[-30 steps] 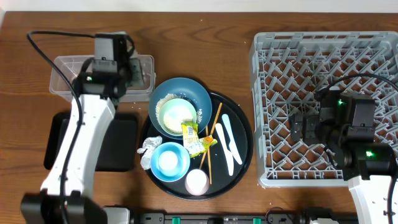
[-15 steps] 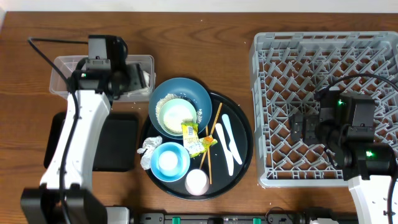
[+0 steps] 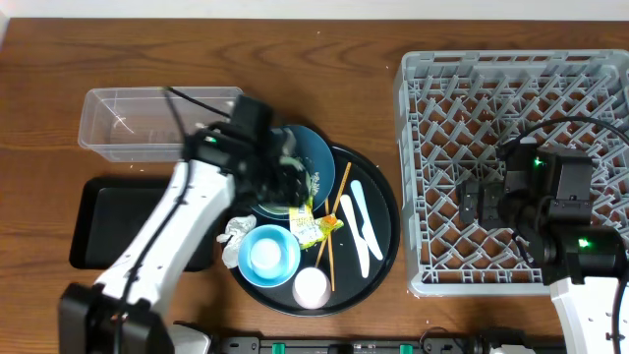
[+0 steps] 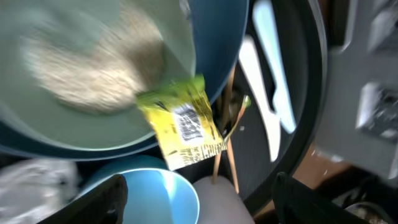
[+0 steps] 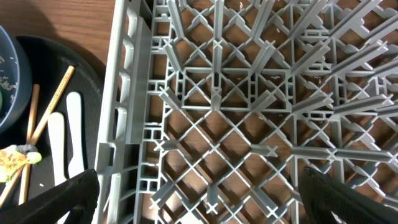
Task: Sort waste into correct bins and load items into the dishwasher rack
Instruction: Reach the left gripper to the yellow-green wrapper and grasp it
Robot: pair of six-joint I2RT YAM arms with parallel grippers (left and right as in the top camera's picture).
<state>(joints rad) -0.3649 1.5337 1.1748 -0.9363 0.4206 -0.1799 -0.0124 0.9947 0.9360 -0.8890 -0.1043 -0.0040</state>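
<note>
My left gripper (image 3: 288, 185) hovers open over the blue dish (image 3: 319, 157), blurred by motion, with nothing held. In the left wrist view its jaws (image 4: 205, 205) stand wide apart above the yellow-green wrapper (image 4: 183, 124), the light-blue bowl (image 4: 155, 193) and a white cup (image 4: 214, 202). A pale-green bowl (image 4: 87, 74) with rice sits in the blue dish (image 4: 217, 62). The wrapper (image 3: 310, 223) lies beside a tissue (image 3: 236, 229), chopsticks (image 3: 339, 211) and white utensils (image 3: 361, 226). My right gripper (image 5: 199, 202) is open over the floor of the dishwasher rack (image 3: 511, 88).
The clear tub (image 3: 147, 123) stands at the back left, with the shallow black tray (image 3: 108, 221) in front of it. A round black tray (image 3: 383, 236) carries the dishes between the bins and the rack. The rack wall (image 5: 121, 124) borders it on the right.
The left arm swung away from the clear tub, rightward and back toward me over the blue dish, and its jaws went from shut to open. The right arm has not moved.
</note>
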